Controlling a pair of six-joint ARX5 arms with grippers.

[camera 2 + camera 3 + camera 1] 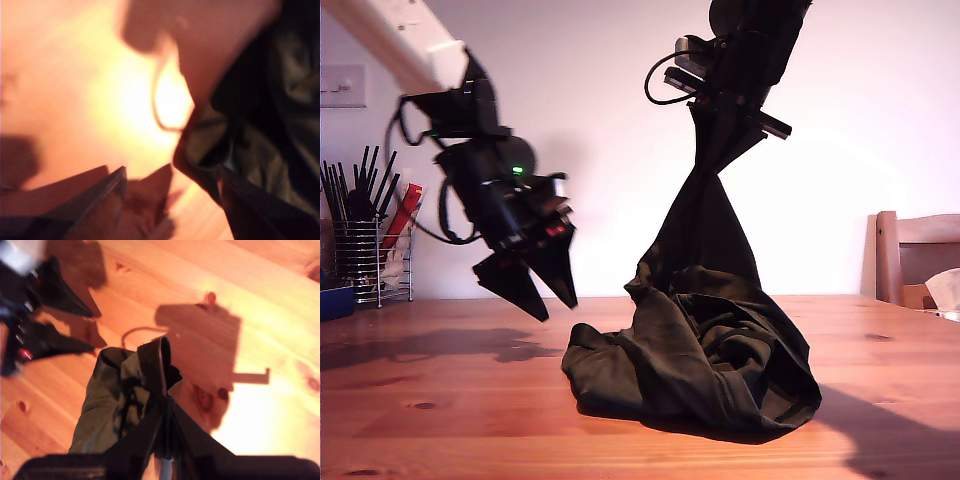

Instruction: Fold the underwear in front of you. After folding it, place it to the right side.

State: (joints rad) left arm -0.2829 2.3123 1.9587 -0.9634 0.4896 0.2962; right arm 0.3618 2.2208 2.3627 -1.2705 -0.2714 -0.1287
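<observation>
The underwear [700, 340] is a very dark, wrinkled cloth, partly heaped on the wooden table [440, 400] and partly drawn up into a taut strip. My second gripper [722, 120] is shut on the top of that strip, high near the exterior view's top centre. In its wrist view the jaws [165, 410] pinch a fold of the underwear [110, 400]. My first gripper [557, 310] hangs open just above the table, at the heap's edge toward the exterior view's left. In the first wrist view its fingers [171, 172] stand apart with the underwear [280, 100] beside one of them.
A wire holder of black utensils [360, 250] and a blue object [335, 300] stand at the exterior view's far left. A wooden chair [915, 255] sits behind the table at the exterior view's right. Bare tabletop lies in front of the heap.
</observation>
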